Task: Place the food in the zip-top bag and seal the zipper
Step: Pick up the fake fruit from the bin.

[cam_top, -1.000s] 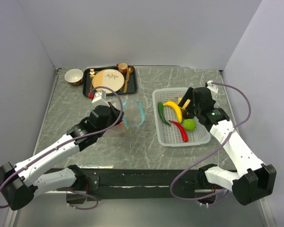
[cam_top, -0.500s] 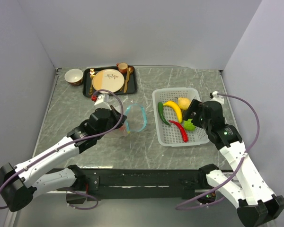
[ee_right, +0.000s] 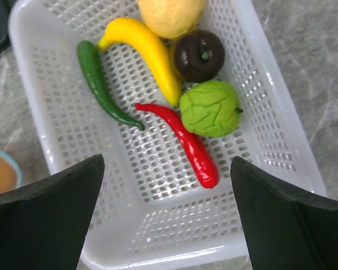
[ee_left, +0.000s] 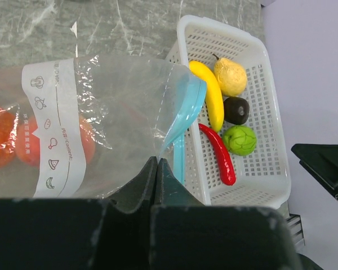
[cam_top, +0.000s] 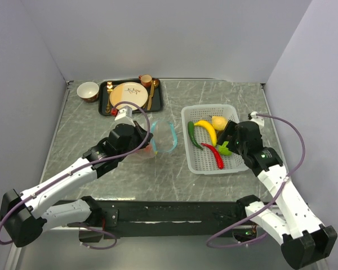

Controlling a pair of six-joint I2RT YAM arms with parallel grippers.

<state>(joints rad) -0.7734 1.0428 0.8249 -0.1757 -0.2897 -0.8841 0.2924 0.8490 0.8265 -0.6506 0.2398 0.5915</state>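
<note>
Six foods lie in the white perforated basket [ee_right: 73,146], right of table: yellow banana [ee_right: 149,53], green pepper [ee_right: 98,84], red chilli [ee_right: 186,140], lime-green ball [ee_right: 209,108], dark fruit [ee_right: 199,55], pale pear [ee_right: 170,14]. Orange tomato [ee_left: 11,140] sits inside zip-top bag [ee_left: 112,112], left of basket; zipper [ee_left: 186,112] gapes unsealed. Left gripper [ee_left: 158,164] is pinched together on the bag's edge. Right gripper [ee_right: 168,163] is spread wide above the basket, holding nothing.

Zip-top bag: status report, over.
Left gripper jaws shut on zip-top bag edge, mouth open. Right gripper jaws open over basket. Orange tomato bagged; other food in basket. Nothing between basket and bag.
</note>
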